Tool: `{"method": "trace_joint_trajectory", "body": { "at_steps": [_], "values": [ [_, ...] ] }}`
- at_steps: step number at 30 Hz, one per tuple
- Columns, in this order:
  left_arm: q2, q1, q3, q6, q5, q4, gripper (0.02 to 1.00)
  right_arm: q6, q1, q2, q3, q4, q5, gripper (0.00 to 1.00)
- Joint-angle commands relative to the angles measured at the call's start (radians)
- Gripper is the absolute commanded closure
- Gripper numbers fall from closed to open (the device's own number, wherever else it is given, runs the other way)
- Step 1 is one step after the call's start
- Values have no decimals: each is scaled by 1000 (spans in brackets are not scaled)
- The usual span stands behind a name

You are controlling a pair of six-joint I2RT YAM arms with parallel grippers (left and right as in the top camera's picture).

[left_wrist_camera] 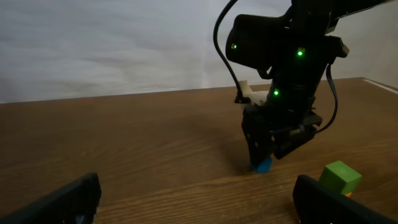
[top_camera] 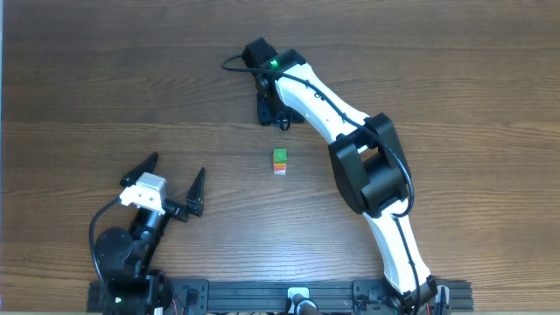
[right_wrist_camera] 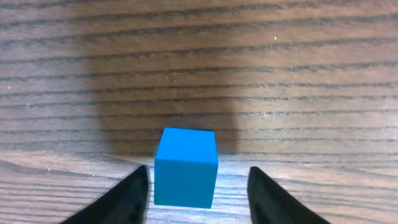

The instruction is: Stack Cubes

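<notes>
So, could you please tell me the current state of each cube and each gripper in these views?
Blue cube: resting on the table, unstacked, not gripped.
Green cube: stacked on top of the orange cube.
Orange cube: under the green cube.
Right gripper: down at the table around the blue cube, jaws open.
Left gripper: jaws open, empty, away from the cubes.

Probably a lab: wooden table (top_camera: 87, 70), plain white wall (left_wrist_camera: 93, 43).
</notes>
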Motion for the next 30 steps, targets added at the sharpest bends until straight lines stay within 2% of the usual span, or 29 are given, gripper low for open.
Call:
{"method": "trace_joint_trajectory", "body": {
  "at_steps": [1, 6, 12, 17, 23, 30],
  "values": [
    [-5, -6, -4, 12, 10, -2, 23, 10, 1, 24, 7, -1, 6, 610],
    [-5, -6, -4, 12, 10, -2, 20, 11, 4, 24, 6, -1, 5, 713],
    [-5, -6, -4, 12, 10, -2, 20, 23, 7, 23, 23, -35, 2, 748],
    [-5, -6, -4, 12, 10, -2, 20, 28, 7, 17, 111, -118, 6, 838],
    [-5, -6, -4, 12, 10, -2, 23, 27, 22, -40, 218, -203, 6, 879],
    [-5, -6, -4, 12, 10, -2, 20, 29, 58, -202, 221, -321, 22, 923]
  ]
}}
